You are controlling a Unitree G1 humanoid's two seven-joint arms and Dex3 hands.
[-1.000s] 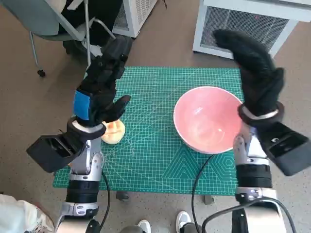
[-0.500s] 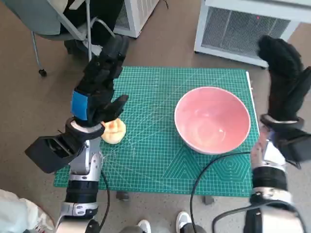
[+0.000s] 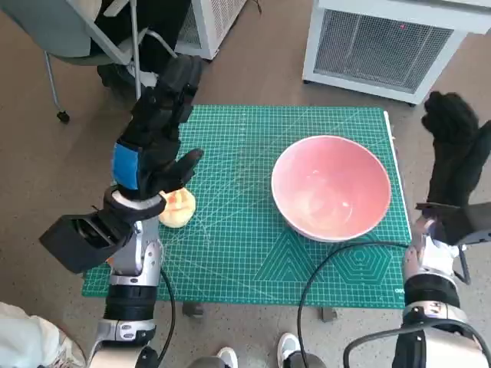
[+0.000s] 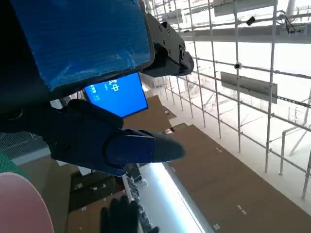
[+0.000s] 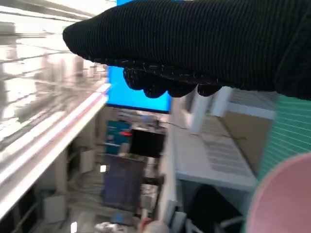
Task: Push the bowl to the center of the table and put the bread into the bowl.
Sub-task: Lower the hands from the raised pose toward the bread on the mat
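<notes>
Forearms come up from the near edge of my head view, one at each side of the counter [image 3: 230, 261] with its green gridded mat. My left hand [image 3: 157, 138] is raised above the mat's left part, blue tape on its back, fingers spread and reaching away from me, holding nothing. Just beside its wrist, at the mat's left edge, the bread [image 3: 176, 208] lies on the mat, partly hidden by the thumb; I cannot tell whether the hand touches it. My right hand [image 3: 456, 149] in its black glove stands off the counter's right edge, raised over the floor, fingers loosely apart and empty. A black cable [image 3: 322, 264] loops over the mat's near right part. The pink bowl [image 3: 331, 188] sits upright in the right half of the mat, nothing in it, clear of both hands. Farther off, past the counter, a white grilled cabinet [image 3: 383, 42] stands on the floor at the right, and a chair [image 3: 73, 34] with wheeled legs at the left.
</notes>
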